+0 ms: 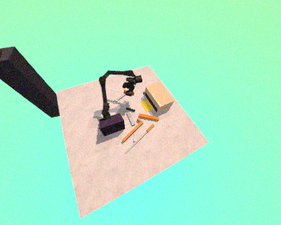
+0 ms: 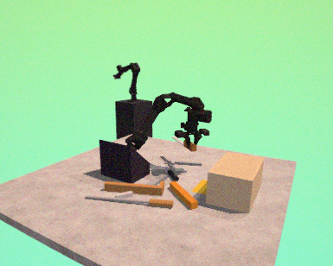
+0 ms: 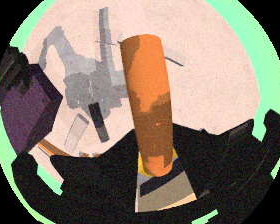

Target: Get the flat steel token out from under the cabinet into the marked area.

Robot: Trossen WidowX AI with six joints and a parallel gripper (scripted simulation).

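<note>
My gripper [image 1: 128, 93] [image 2: 192, 144] [image 3: 152, 129] is shut on the orange handle [image 2: 189, 145] [image 3: 148, 95] of a tool with a thin light shaft. It holds the tool above the table, behind the other tools in the exterior view. The beige cabinet [image 1: 160, 96] [image 2: 235, 181] [image 3: 171, 195] stands to one side of the gripper, with a dark opening low on its front. The yellow marked area [image 1: 147, 106] [image 2: 200, 186] lies in front of the cabinet. The steel token cannot be made out in any view.
One orange bar [image 1: 148, 117] [image 2: 183, 195] lies near the marked area; another [image 1: 132, 132] [image 2: 133, 188] lies nearer the arm's base. An orange-handled rod [image 1: 150, 128] [image 2: 161, 203], a black-handled tool [image 1: 130, 109] [image 2: 173, 175] [image 3: 98, 122] and a grey strip [image 1: 131, 120] [image 3: 76, 132] also lie on the table.
</note>
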